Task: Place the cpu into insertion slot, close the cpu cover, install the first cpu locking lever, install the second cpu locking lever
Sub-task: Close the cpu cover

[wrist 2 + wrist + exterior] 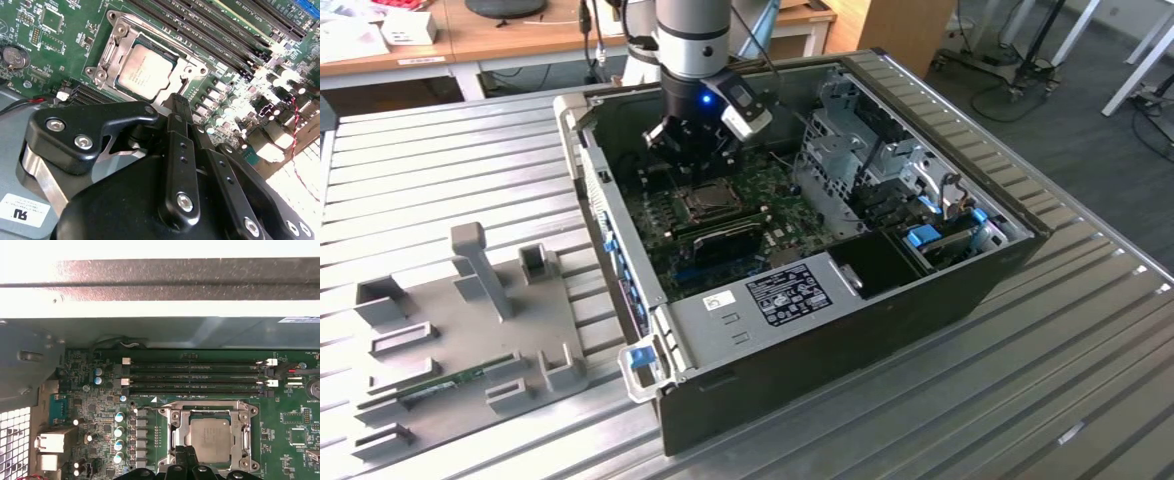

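The gripper (176,102) sits nearest in the second wrist view, its fingers drawn together with nothing between them; the tips are at the edge of the cpu cover (119,40), though whether they touch it cannot be told. Just beyond, the cover lies flat over the insertion slot (706,199); the cpu (144,70) shows through its window, seated square in the slot. Placing and closing look done, so the step in hand is judged to be the first locking lever; whether any lever is already hooked cannot be told. Such a move would call for a small, steady push at the cover's rim, kept off the chip's top. In the exterior view the gripper stands at 12 o'clock of the slot; the memory slots (716,238) lie at 6 o'clock of it. Farther out, a grey fixture tray (467,335) lies at 8 o'clock of the computer case (961,270), on the ribbed table (1067,390).
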`<act>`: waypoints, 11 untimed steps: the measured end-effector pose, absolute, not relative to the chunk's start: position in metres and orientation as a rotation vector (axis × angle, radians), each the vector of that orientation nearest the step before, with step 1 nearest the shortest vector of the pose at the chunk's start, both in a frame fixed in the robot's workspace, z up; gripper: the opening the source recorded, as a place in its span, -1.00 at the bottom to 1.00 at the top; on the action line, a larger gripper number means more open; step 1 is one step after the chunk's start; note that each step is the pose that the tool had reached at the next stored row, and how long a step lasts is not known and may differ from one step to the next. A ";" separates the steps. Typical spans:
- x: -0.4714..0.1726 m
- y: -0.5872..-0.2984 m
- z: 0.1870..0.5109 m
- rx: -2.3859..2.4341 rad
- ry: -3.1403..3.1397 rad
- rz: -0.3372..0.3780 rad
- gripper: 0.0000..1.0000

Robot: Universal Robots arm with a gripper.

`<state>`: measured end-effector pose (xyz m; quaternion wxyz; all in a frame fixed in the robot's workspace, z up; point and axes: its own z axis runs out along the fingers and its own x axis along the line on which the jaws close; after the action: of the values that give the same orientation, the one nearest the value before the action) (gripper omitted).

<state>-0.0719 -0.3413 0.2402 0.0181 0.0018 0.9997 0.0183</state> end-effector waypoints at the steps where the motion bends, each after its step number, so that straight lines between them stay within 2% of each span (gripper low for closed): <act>1: -0.072 -0.341 0.240 0.006 3.105 0.057 -0.80; 11: -0.059 -0.341 0.240 0.006 3.105 0.057 -0.80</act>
<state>-0.0595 -0.3413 0.2402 0.0181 0.0018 0.9997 0.0182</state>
